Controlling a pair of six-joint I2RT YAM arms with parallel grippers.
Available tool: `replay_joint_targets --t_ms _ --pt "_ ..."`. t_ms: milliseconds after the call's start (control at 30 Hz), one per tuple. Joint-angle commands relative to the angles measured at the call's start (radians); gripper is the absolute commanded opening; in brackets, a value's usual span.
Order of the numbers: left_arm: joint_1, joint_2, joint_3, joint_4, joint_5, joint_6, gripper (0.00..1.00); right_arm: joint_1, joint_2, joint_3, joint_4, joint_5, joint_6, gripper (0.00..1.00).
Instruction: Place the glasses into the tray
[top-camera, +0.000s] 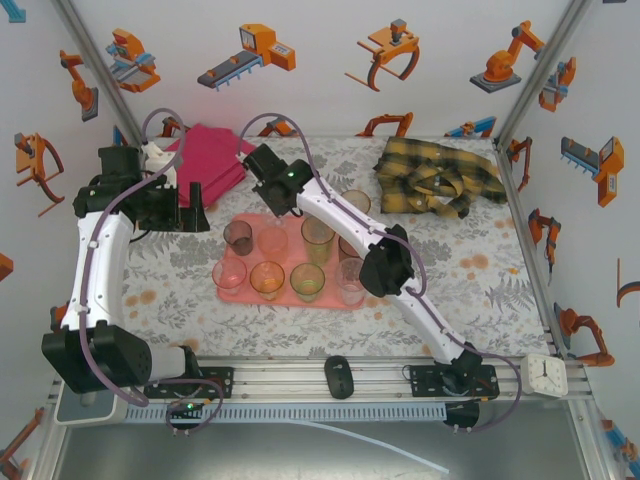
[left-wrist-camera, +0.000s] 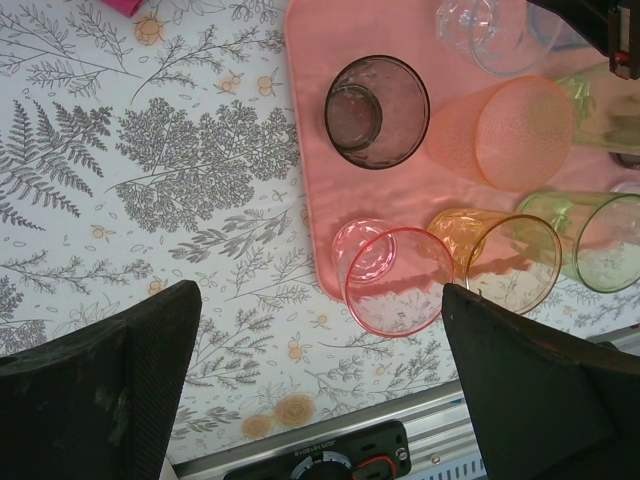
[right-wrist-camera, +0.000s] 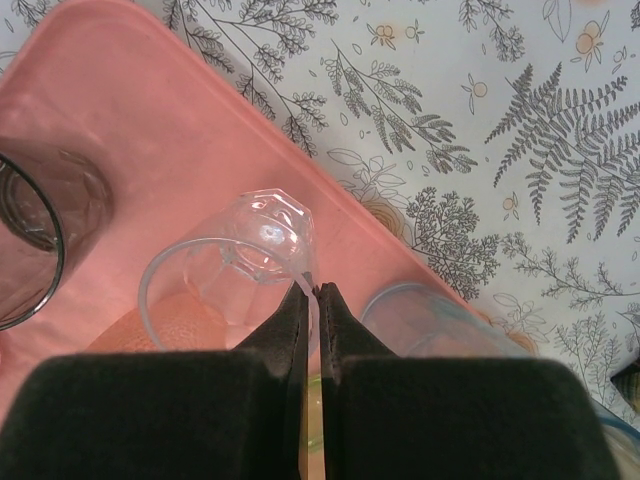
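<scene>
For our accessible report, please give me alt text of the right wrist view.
The right tool, black and shut, pinches the rim of a clear transparent tumbler over a salmon-pink plastic tray. A smoky dark tumbler sits left, a blue-tinted tumbler right, fern-printed tablecloth beyond.

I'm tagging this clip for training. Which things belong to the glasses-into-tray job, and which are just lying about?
Job: tray; smoky tumbler, pink tumbler, amber tumbler and green tumbler standing on it; clear tumbler, rim pinched by the right tool.
Lying about: folded magenta cloth; yellow plaid shirt; small white clock.
</scene>
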Motion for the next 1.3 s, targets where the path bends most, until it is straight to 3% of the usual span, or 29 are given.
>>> replay_joint_targets --t_ms 0,833,1267 --pt "0.008 0.009 -0.009 0.011 0.015 0.010 0.99 0.000 0.021 0.021 -0.018 0.018 0.004 0.07" --pt "0.008 0.023 -0.007 0.017 0.023 0.005 0.99 -0.022 0.057 0.030 -0.024 -0.007 0.053 0.11" --pt "0.008 0.036 0.008 0.017 0.035 -0.007 0.99 -0.026 0.063 0.033 -0.024 -0.007 0.052 0.20"
